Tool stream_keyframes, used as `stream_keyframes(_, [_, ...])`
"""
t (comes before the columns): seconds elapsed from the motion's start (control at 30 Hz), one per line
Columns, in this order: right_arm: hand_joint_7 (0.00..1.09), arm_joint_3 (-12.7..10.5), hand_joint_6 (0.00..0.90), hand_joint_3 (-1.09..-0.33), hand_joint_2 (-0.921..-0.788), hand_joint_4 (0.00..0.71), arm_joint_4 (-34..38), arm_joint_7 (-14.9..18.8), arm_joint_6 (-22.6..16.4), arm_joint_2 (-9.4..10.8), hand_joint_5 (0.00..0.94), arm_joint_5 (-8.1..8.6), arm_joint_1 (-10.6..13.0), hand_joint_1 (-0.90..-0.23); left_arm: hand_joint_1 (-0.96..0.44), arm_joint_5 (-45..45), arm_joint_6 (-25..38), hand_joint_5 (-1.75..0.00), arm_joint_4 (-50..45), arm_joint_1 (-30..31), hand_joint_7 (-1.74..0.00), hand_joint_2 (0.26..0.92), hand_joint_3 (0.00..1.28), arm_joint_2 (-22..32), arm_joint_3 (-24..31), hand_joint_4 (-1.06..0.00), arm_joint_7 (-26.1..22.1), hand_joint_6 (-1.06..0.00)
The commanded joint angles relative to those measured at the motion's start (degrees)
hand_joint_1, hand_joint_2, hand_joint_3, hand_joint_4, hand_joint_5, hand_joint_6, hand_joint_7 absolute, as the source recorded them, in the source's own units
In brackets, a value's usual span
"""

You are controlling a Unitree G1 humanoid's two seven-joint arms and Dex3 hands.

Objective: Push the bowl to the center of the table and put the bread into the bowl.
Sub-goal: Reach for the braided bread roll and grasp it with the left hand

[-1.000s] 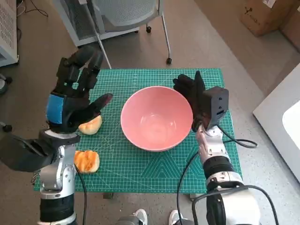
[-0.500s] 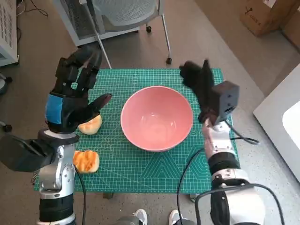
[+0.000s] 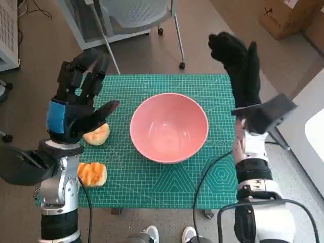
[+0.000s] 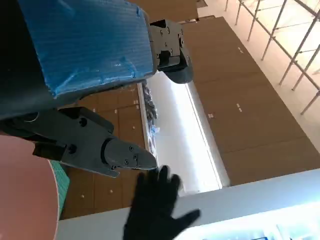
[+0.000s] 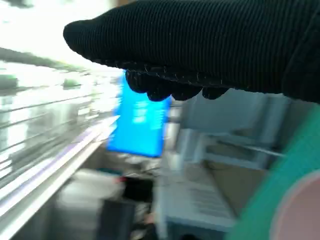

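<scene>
The pink bowl (image 3: 169, 127) stands empty near the middle of the green mat (image 3: 152, 174). Two pieces of bread lie on the mat's left side: a pale one (image 3: 97, 134) beside the bowl and an orange-crusted one (image 3: 91, 174) nearer the front edge. My left hand (image 3: 76, 98) hovers open over the pale bread, fingers spread. My right hand (image 3: 238, 63) is lifted high past the mat's right rear corner, open, holding nothing. The left wrist view shows the bowl's rim (image 4: 25, 195) and the gloved right hand (image 4: 155, 210) beyond it.
An office chair base (image 3: 126, 20) stands behind the table. A cardboard box (image 3: 286, 15) sits at the back right and a white surface (image 3: 309, 121) runs along the right. Cables (image 3: 212, 167) trail from my right arm over the mat.
My right hand has left the bowl's right rim and risen up and back, off past the mat's far right corner. The bowl, the bread and the left hand have stayed put.
</scene>
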Motion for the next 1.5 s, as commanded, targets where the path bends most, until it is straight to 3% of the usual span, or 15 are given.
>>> stream_keyframes(0.03, [0.00,-0.2,0.470,-0.632,-0.921,0.321,-2.2,4.2,-0.8,-0.8,0.000,2.54,2.5,-0.539,-0.35,0.0,0.6,-0.03,-3.1,-0.1,-0.78,0.921,0.11,1.7,0.7,-0.22,-0.1,-0.01])
stream_keyframes(0.37, [0.01,-0.3,0.469,-0.621,-0.921,0.309,-5.3,6.8,-1.8,-1.4,0.000,4.79,4.3,-0.550,-0.40,2.7,0.3,-0.02,-7.5,2.6,-0.72,0.919,0.08,9.6,3.8,-0.20,-3.0,0.00])
stream_keyframes(0.53, [0.01,-0.3,0.481,-0.612,-0.921,0.312,-4.9,7.0,-1.5,-1.6,0.002,5.36,4.3,-0.555,-0.42,9.6,1.8,-0.01,-13.1,6.5,-0.61,0.896,0.06,18.3,5.9,-0.19,-5.6,0.00])
stream_keyframes(0.57, [0.01,-0.3,0.483,-0.611,-0.921,0.313,-4.9,7.1,-1.4,-1.6,0.002,5.46,4.3,-0.558,-0.41,10.5,2.4,0.00,-14.2,7.2,-0.56,0.879,0.05,19.6,6.3,-0.16,-6.1,0.00])
stream_keyframes(0.6, [0.01,-0.3,0.482,-0.611,-0.921,0.312,-4.9,7.0,-1.3,-1.6,0.001,5.54,4.4,-0.560,-0.34,12.1,4.0,-0.01,-16.3,8.5,-0.54,0.806,0.04,22.0,7.0,-0.16,-7.0,-0.02])
stream_keyframes(0.8, [0.01,-0.1,0.490,-0.608,-0.921,0.319,-4.4,6.5,-1.0,-1.4,0.004,5.70,4.2,-0.563,-0.34,17.8,14.6,0.00,-27.1,14.4,-0.38,0.716,0.02,32.7,10.7,-0.05,-12.8,0.00])
stream_keyframes(0.93, [0.01,0.0,0.491,-0.609,-0.921,0.320,-4.1,6.5,-0.8,-1.3,0.004,5.79,4.0,-0.560,-0.31,18.7,21.0,0.00,-31.9,16.1,-0.38,0.678,0.01,36.0,11.6,-0.05,-15.2,0.00])
stream_keyframes(1.17, [0.01,0.1,0.492,-0.604,-0.921,0.321,-3.9,6.5,-0.1,-0.6,0.003,5.85,3.8,-0.573,-0.11,17.9,34.1,0.00,-39.8,18.7,-0.40,0.650,0.00,39.7,11.7,-0.05,-18.8,-0.06])
stream_keyframes(1.5, [0.01,0.4,0.487,-0.606,-0.921,0.322,-3.4,6.8,0.4,-0.3,0.002,5.66,3.7,-0.578,0.00,23.6,36.9,0.00,-40.7,23.6,-0.14,0.653,0.00,42.3,8.6,-0.09,-19.7,-0.25])
